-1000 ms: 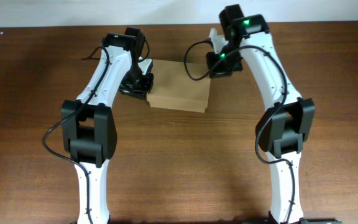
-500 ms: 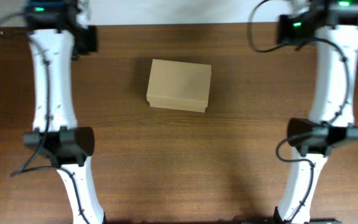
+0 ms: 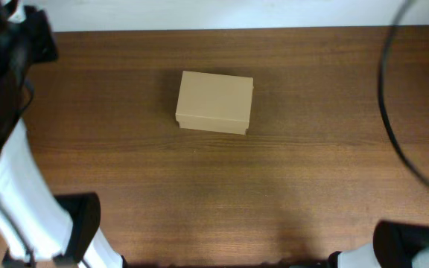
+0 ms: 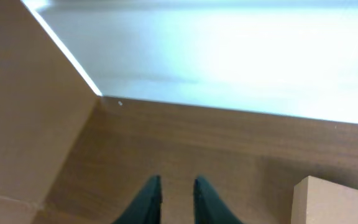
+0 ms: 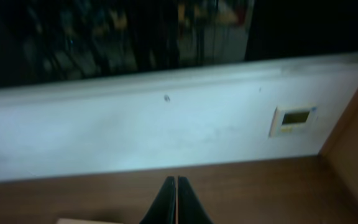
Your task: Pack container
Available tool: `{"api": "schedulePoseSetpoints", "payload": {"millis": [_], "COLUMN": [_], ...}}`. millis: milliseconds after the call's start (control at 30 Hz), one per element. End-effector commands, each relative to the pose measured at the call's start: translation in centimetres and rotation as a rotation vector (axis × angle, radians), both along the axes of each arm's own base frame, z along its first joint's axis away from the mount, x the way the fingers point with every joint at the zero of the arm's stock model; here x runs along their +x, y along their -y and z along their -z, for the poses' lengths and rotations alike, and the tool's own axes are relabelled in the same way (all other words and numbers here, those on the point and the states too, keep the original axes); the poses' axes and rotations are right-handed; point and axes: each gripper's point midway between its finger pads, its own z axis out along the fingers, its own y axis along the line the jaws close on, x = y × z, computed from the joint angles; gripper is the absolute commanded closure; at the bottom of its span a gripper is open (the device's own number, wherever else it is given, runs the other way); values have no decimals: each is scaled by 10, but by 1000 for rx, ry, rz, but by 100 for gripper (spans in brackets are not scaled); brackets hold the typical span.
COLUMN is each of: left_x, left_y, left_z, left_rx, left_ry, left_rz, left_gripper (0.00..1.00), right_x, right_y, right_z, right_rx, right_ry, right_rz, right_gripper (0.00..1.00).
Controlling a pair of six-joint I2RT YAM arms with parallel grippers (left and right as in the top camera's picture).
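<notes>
The container (image 3: 214, 102) is a plain tan cardboard box with its flap lid closed, lying in the middle of the wooden table. Its corner shows at the lower right of the left wrist view (image 4: 340, 202), and a thin sliver of it shows at the bottom left of the right wrist view (image 5: 79, 221). My left gripper (image 4: 177, 186) is raised off the table to the left of the box, empty, its fingers a small gap apart. My right gripper (image 5: 177, 182) is shut and empty, raised and pointing at the back wall. Only the left gripper's fingers show in the overhead view.
My left arm (image 3: 10, 134) fills the overhead view's left edge, blurred and close to the camera. My right arm's cable (image 3: 401, 112) crosses the right edge. A white wall (image 5: 166, 137) with a small panel (image 5: 294, 118) runs behind the table.
Both arms have pulled away from the box's sides, swung outward and lifted toward the camera. The box has not moved and its lid stays closed.
</notes>
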Motion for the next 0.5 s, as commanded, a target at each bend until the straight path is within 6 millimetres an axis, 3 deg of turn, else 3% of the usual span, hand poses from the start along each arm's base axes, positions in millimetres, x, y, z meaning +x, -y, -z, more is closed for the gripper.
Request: {"api": "schedulePoseSetpoints", "payload": {"millis": [0, 67, 100, 167, 200, 467], "left_x": [-27, -35, -39, -43, -43, -45], "left_y": [-3, -3, -3, -3, -3, -2], "left_z": [-19, -26, -28, -31, -31, -25], "left_rx": [18, 19, 19, 19, 19, 17], "left_ry": [48, 70, 78, 86, 88, 61], "left_rz": [-20, -20, -20, -20, -19, -17], "left_gripper": [67, 47, 32, 0, 0, 0], "right_x": [-10, -24, -32, -44, -49, -73], "right_y": [1, -2, -5, -8, -8, -13], "right_z": [-1, -7, -9, -12, -11, -1], "right_rx": [67, 72, 73, 73, 73, 79], "right_ry": [1, 23, 30, 39, 38, -1], "right_rz": [24, 18, 11, 5, 5, 0], "right_gripper": [96, 90, 75, 32, 1, 1]}}
